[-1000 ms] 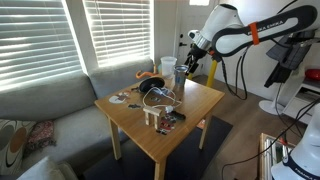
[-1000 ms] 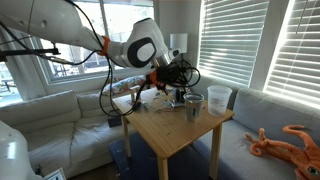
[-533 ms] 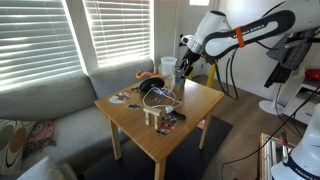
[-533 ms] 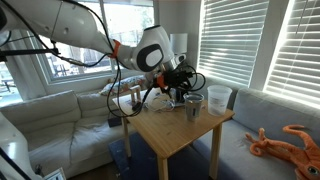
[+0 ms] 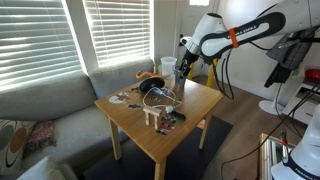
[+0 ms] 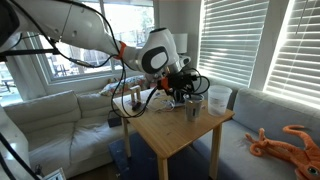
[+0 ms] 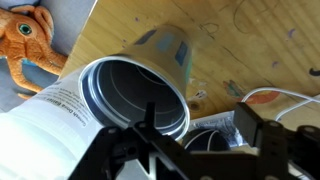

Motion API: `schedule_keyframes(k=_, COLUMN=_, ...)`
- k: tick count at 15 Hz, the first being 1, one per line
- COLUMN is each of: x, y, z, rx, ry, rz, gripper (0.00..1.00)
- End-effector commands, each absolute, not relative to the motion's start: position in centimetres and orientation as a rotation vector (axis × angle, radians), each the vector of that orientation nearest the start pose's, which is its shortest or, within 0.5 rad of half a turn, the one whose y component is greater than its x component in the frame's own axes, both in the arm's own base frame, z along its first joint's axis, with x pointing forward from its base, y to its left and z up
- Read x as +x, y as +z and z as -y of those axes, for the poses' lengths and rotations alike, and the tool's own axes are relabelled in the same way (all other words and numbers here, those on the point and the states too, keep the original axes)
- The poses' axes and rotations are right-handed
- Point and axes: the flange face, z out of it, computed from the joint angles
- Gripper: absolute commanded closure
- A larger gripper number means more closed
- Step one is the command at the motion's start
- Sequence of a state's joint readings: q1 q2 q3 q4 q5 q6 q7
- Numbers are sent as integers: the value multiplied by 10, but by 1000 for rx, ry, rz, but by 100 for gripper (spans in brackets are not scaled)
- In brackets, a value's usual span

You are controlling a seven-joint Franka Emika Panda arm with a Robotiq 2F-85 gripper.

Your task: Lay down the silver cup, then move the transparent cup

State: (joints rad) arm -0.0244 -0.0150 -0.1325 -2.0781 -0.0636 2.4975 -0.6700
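The silver cup (image 5: 179,78) stands upright on the far side of the wooden table (image 5: 195,105). It also shows in the other exterior view (image 6: 194,106) and, from above, in the wrist view (image 7: 135,95) with a dark inside. The transparent cup (image 5: 167,67) stands upright close beside it and is also seen in an exterior view (image 6: 219,98). My gripper (image 5: 183,66) hangs just above the silver cup, as an exterior view (image 6: 184,93) also shows. In the wrist view the gripper (image 7: 200,140) is open and empty, with the silver cup's rim by one finger.
Black headphones with a cable (image 5: 153,92), small items (image 5: 165,118) and flat bits (image 5: 122,98) lie on the table. A grey sofa (image 5: 50,110) stands behind it. An orange toy octopus (image 7: 28,45) lies on the sofa. The printed transparent cup fills the wrist view's lower left.
My gripper has moved down and in toward the two cups. The cups have not moved.
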Motion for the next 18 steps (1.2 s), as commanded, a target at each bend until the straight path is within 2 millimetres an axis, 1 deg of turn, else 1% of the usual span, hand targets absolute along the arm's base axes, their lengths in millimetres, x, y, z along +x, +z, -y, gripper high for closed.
schedule_keyframes(k=1, x=577, y=486, z=93, rx=-3160, ry=-589, rz=884, gripper=49)
schedule_keyframes(k=3, x=576, y=487, z=93, rx=-3166, ry=-562, rz=875, gripper=65)
schedule_keyframes(k=5, x=576, y=487, z=95, rx=-3176, ry=-546, rz=865, gripper=77)
schedule_keyframes(k=8, x=575, y=486, z=98, rx=-3181, ry=-526, rz=845, gripper=99)
schedule_keyframes(k=10, x=572, y=487, z=99, rx=-3176, ry=-511, rz=821, gripper=100)
schedule_keyframes(k=13, x=563, y=499, z=98, rx=-3161, ry=-503, rz=787, gripper=99)
schedule_keyframes(k=15, x=551, y=514, z=97, rx=-3128, ry=-481, rz=749, gripper=99)
schedule_keyframes(k=18, x=530, y=536, z=95, rx=-2994, ry=-510, rz=669, gripper=99)
